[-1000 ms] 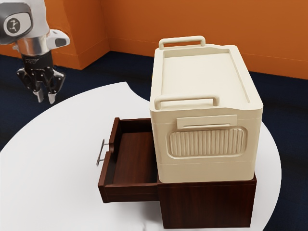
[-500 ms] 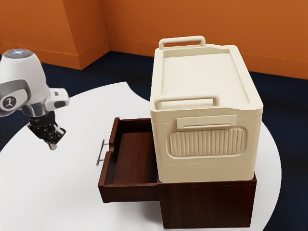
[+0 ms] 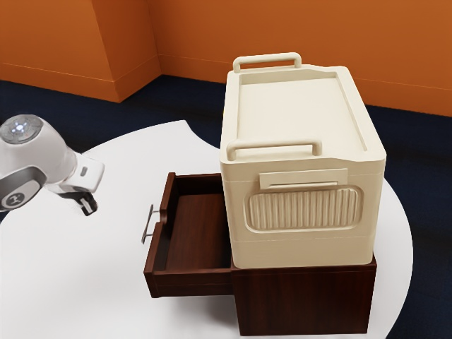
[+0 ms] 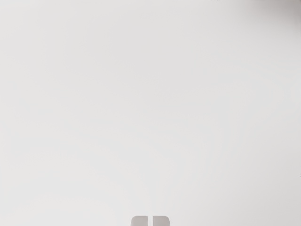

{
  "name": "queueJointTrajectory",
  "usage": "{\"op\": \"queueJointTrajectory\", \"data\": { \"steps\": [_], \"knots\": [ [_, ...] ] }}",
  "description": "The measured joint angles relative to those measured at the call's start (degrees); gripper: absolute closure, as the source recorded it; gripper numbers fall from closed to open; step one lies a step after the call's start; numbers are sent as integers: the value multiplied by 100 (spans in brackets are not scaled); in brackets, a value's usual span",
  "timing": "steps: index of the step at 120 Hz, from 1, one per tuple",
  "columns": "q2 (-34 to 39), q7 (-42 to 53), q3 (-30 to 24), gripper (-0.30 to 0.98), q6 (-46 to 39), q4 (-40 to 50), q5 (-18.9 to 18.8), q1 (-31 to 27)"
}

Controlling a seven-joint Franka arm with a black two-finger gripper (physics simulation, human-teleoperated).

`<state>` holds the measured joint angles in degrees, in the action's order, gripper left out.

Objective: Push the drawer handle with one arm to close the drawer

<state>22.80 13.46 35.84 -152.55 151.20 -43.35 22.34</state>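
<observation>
At the exterior view's left edge the arm (image 3: 42, 152) is cut off; its gripper (image 3: 89, 210) is dark and foreshortened, fingertips (image 4: 139, 221) nearly together, a thin slit between. Rightward of the gripper, apart from it, stands the handle (image 3: 147, 224) of the open drawer (image 3: 194, 229), bare wood inside; farther, the cabinet (image 3: 304, 300) under a cream box (image 3: 304, 247).

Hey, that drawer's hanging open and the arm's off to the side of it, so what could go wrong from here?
The gripper might slip off the handle, since its bar is thin. Pushing nearer one end could skew the drawer and jam it, as it's pulled well out. A hard shove might also shift the cabinet with the cream box on top.
</observation>
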Motion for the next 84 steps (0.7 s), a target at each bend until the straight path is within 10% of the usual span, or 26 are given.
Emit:
{"op": "queueJointTrajectory", "data": {
  "steps": [84],
  "knots": [
    [-352,1634,-177,79,-1378,379,-10,432]
  ]
}}
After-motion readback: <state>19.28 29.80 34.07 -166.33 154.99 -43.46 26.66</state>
